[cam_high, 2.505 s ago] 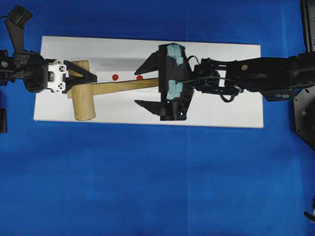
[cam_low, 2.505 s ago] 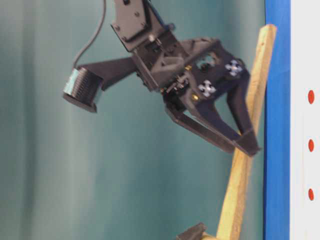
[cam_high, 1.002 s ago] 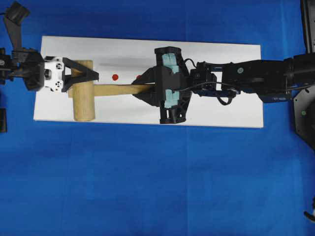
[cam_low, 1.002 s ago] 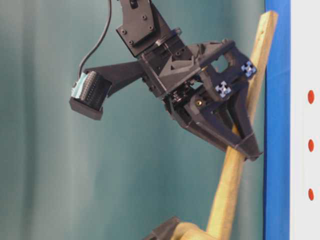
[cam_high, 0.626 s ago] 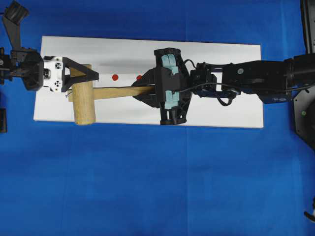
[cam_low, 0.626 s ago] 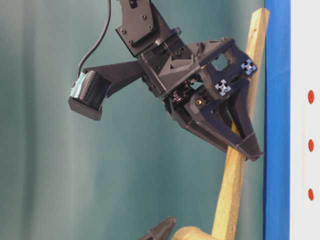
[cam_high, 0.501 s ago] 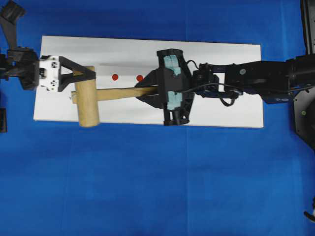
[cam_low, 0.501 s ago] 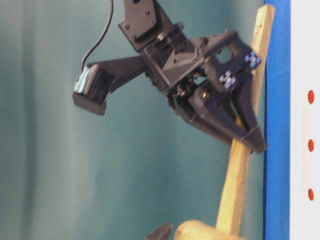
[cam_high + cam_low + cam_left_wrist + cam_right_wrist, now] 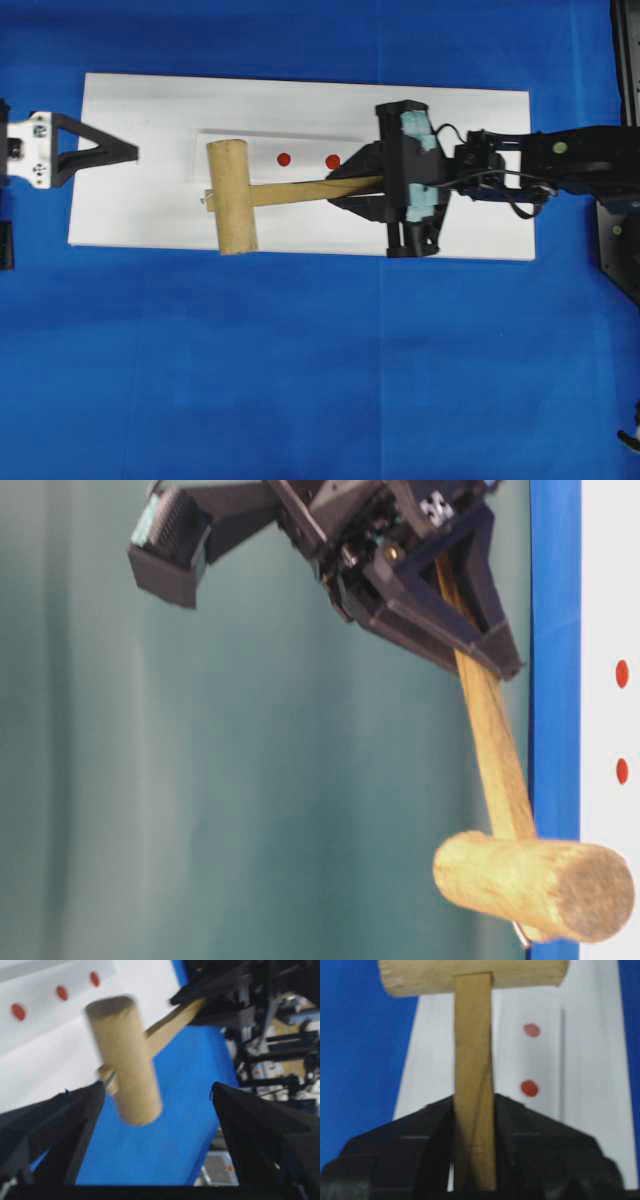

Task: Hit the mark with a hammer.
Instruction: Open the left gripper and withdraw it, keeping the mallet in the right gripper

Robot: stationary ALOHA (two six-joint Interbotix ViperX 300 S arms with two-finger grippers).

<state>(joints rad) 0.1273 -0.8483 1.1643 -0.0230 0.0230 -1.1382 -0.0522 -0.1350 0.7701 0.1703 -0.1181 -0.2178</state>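
Observation:
The hammer is a light wooden mallet; its thick head (image 9: 231, 196) sits over the left half of the white board (image 9: 300, 100). Its flat handle (image 9: 310, 188) runs right into my right gripper (image 9: 365, 187), which is shut on it. In the right wrist view the handle (image 9: 474, 1060) stands between the black fingers (image 9: 530, 1130), with the head (image 9: 470, 975) at the top. From table level the handle slopes from the gripper (image 9: 490, 660) down to the head (image 9: 535, 875). Two red marks (image 9: 284, 159) (image 9: 332, 161) lie just beyond the handle. My left gripper (image 9: 125, 152) stands open and empty at the board's left end, well clear of the head (image 9: 125, 1055).
The marks sit on a paler strip (image 9: 270, 140) of the board. Blue cloth (image 9: 300, 350) surrounds the board on all sides. A black base (image 9: 620, 240) stands at the right edge. The left wrist view shows a third red mark (image 9: 18, 1011).
My left gripper has let go of the hammer head and drawn back to the left. My right gripper has pulled the hammer to the right, bringing the head closer to the marks.

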